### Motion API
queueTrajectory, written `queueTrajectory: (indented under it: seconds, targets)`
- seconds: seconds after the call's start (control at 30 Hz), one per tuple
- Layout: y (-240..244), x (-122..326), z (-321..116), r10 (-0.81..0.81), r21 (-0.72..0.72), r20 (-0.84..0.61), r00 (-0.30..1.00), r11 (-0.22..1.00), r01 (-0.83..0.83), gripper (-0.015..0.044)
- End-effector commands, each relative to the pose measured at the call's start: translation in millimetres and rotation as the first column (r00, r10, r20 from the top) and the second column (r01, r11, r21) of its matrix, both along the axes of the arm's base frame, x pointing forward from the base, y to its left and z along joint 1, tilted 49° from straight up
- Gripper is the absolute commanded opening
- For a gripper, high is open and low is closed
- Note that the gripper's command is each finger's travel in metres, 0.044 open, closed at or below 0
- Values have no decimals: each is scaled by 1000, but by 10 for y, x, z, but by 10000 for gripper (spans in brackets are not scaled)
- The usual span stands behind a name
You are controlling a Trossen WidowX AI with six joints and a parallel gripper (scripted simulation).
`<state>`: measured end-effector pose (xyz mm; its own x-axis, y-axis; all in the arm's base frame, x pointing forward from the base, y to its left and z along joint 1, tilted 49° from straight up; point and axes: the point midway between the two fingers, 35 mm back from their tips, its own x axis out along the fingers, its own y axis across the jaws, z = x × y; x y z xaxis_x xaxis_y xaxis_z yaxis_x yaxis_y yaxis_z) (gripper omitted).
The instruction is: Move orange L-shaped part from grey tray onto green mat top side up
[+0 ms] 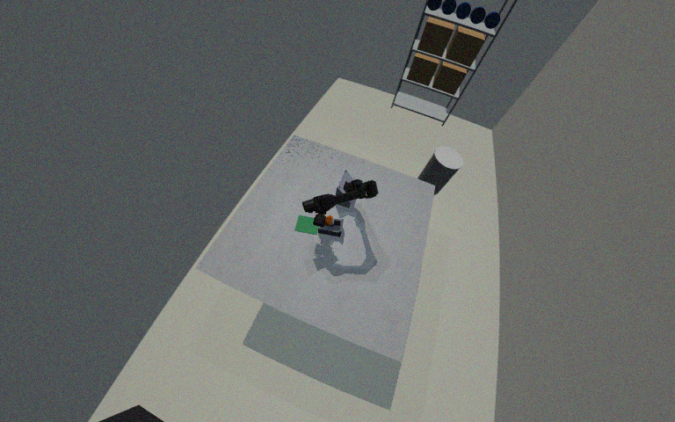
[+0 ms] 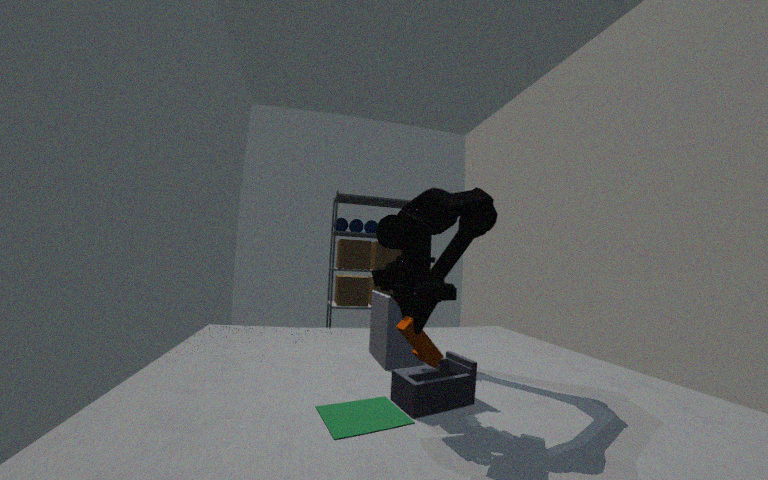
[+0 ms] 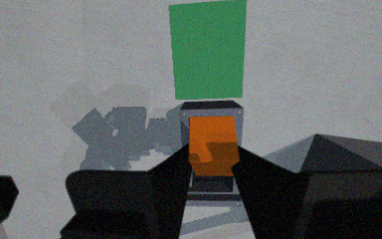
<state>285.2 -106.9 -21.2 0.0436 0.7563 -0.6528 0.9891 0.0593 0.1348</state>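
Currently mid-extraction: claw point(image 3: 211, 164) pinching the orange part point(image 2: 420, 341), tilted, lower end seemingly not clear of the grey tray point(image 2: 433, 390). Next: lift clear, carry to green mat point(image 2: 362, 417), level it.

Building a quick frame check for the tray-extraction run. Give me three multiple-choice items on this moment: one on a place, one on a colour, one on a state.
1. Where is the green mat?
A. On the table beside the grey tray
B. Inside the tray
C. On the shelf

2. What colour is the part in the end effector?
A. Blue
B. Orange
C. White

3. How does the part sit now?
A. Flush in its pocket
B. Flat on the mat
C. Pinched at its upper end, tilted, lower end at the tray

Key: 1 A, the exterior view shows the mat flat next to the tray. 2 B, it is orange in the wrist view. 3 C, the exterior view shows it slanting down from the fingers to the tray.
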Motion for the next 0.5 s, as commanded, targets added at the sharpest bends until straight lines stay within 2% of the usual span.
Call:
queueTrajectory:
  seconds: [0.0,0.47]
  targets:
    - [-146,20,-137,2,-11,7,1000,1000,-2,0]
    - [-524,59,-552,2,-14,8,1000,1000,-2,0]
